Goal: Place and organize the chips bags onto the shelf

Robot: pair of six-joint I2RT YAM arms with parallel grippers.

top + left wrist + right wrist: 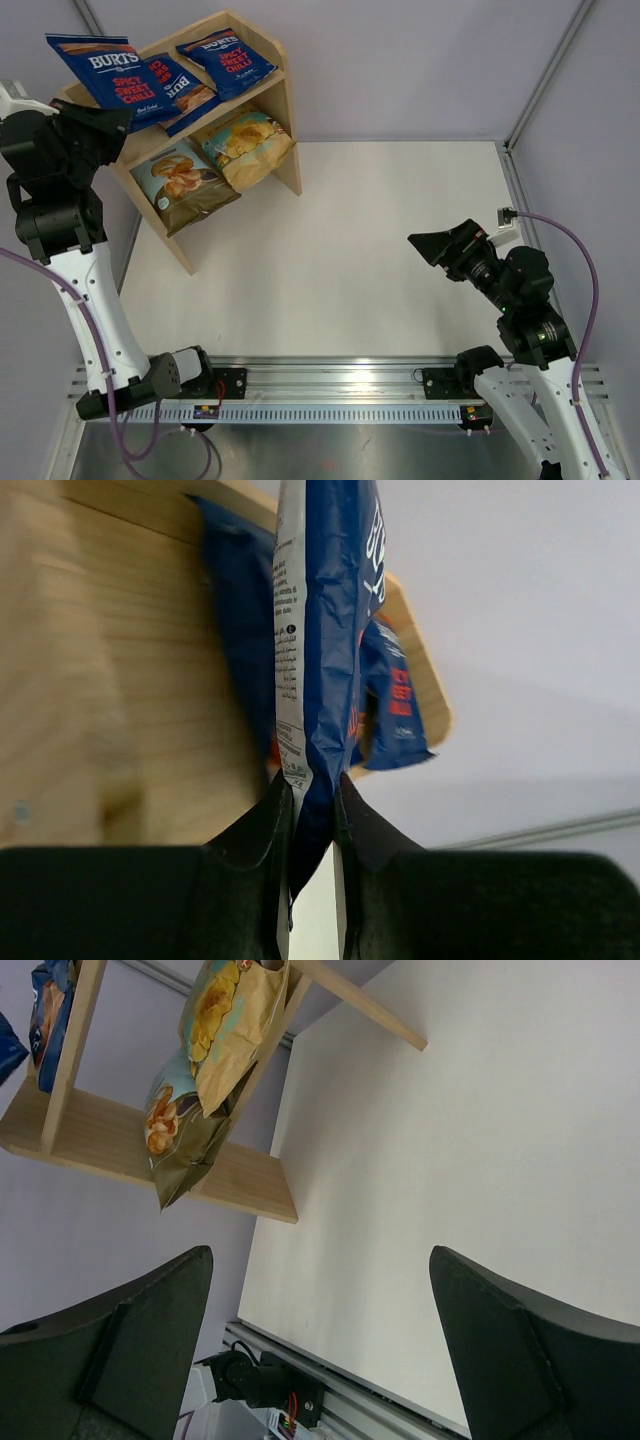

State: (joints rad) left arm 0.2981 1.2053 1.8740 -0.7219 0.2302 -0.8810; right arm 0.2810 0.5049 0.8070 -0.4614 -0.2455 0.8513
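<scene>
Left pincer (312,792) nips Burts bag (330,630) — wrist and top views.

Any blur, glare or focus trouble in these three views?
Left wrist: shelf wood at the left is blurred, the held Burts bag sharp enough to read. Top external: crisp, evenly lit. Right wrist: the near fingers are dark and soft-edged.

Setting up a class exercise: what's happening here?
The left end effector is shut on an edge of a glossy dark blue Burts chips bag, holding it up by the top tier of the light wooden two-tier shelf. Two more dark blue bags lie on that tier; a pale blue-olive bag and a tan-yellow bag sit below. The right end effector hangs open above the white table, empty.
</scene>
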